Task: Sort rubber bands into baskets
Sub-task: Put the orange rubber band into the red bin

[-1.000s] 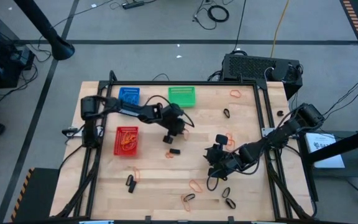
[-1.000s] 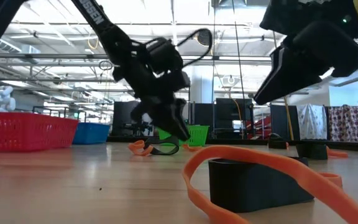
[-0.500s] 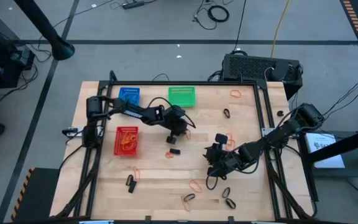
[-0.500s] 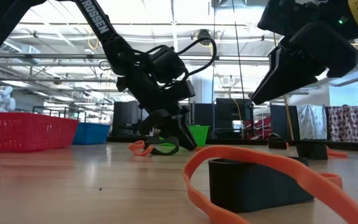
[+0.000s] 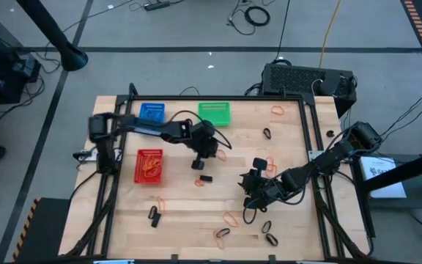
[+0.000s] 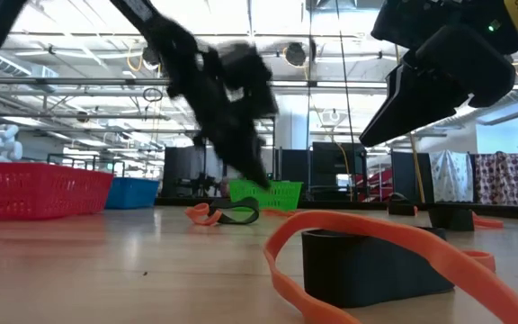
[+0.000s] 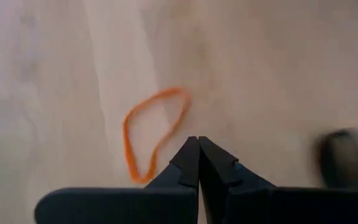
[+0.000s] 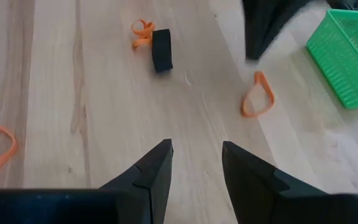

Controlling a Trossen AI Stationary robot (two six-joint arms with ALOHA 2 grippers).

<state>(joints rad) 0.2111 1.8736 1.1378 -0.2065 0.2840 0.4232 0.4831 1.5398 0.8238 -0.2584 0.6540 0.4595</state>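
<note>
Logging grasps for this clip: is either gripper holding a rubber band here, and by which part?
Nothing is held. The left gripper is shut and empty above an orange rubber band; the right gripper is open and empty.

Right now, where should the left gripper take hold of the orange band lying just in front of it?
Best guess: come straight down and pinch the orange band at its narrow end, nearest the left gripper. It lies flat on the table as a long loop, and there its two strands run closest together. The fingers are shut, so open them first.
</note>
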